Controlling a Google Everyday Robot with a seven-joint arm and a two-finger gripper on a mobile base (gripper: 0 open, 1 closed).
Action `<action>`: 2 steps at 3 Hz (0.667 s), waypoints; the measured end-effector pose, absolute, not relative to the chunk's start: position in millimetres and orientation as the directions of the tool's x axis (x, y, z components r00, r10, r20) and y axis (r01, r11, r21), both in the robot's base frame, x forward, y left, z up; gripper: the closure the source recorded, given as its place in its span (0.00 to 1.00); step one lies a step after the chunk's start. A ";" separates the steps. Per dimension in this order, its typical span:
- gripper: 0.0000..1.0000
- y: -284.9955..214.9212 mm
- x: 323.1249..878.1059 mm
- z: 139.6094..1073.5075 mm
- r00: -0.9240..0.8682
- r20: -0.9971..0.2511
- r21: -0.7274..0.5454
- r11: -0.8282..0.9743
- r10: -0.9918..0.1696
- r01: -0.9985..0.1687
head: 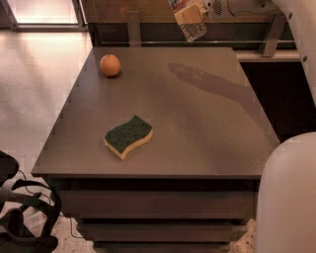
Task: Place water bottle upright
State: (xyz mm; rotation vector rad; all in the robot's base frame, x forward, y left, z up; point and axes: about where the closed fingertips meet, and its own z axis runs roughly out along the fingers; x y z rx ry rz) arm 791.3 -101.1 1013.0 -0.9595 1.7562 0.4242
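Note:
The water bottle [191, 28] is a clear ribbed plastic bottle held in the air at the top of the camera view, above the far edge of the table [197, 123]. Its lower body points down and slightly right; its cap end is cut off by the top edge. My gripper [188, 14] is shut on the water bottle, its tan fingers [187, 16] clamped across the upper body. The arm [242, 7] reaches in from the upper right. The bottle and arm cast a shadow on the tabletop below.
An orange [110, 64] sits at the table's far left. A green and yellow sponge [128, 136] lies left of the middle, nearer the front. My white body [289, 197] fills the lower right corner. A black object [19, 217] stands on the floor at lower left.

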 end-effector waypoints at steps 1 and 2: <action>1.00 -88.3 800.1 997.5 -0.085 -0.908 -0.177 0.562 -0.409 -0.808; 1.00 -81.0 805.2 977.4 -0.046 -0.922 -0.178 0.527 -0.385 -0.831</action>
